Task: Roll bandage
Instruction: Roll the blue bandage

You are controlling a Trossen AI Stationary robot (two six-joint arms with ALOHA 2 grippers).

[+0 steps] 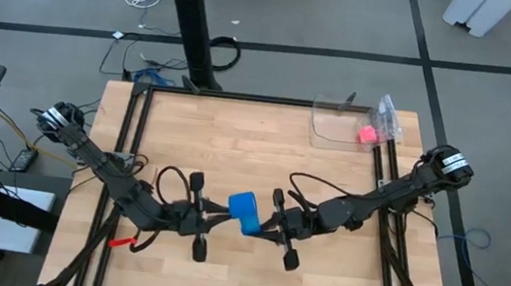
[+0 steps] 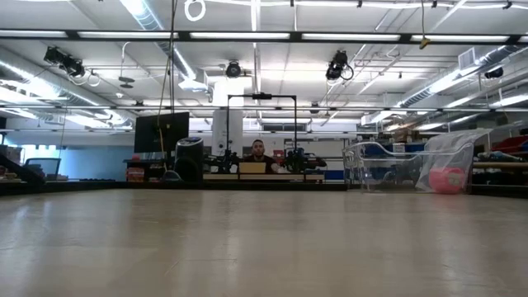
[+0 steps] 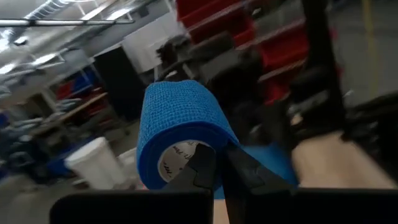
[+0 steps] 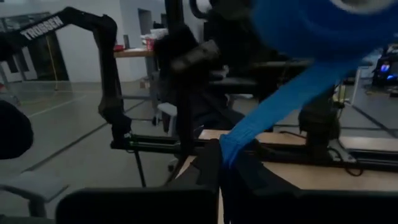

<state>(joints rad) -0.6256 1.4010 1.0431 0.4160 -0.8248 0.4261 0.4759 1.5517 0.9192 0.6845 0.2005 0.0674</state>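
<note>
The bandage (image 1: 245, 210) is a bright blue coil with a white core, held up over the middle of the table between my two grippers. My left gripper (image 1: 226, 217) comes at it from the table's left and is shut on the coil (image 3: 180, 124). My right gripper (image 1: 263, 227) comes from the right and is shut on a loose blue strip (image 4: 280, 99) that runs off the coil. Neither the arms nor the bandage show in the low view. My left gripper holds the coil at the rim of its open end (image 3: 208, 144), beside the white core, with the fingers level. Whether one finger is inside the core, I cannot tell. The coil stands out beyond the fingertips, clear of the table. My right gripper pinches the strip's free end (image 4: 231, 144), bunched narrow between the two fingers. The fingers lie level, coming from the table's right. From the fingers the strip rises slanting and drawn straight to the coil (image 4: 323, 25) above.
A clear plastic container (image 1: 341, 124) with a small pink ball (image 1: 367, 134) stands at the table's far right, also in the low view (image 2: 445, 177). A small red tag hangs on the left arm's cable. A person (image 2: 258, 151) sits far behind the table.
</note>
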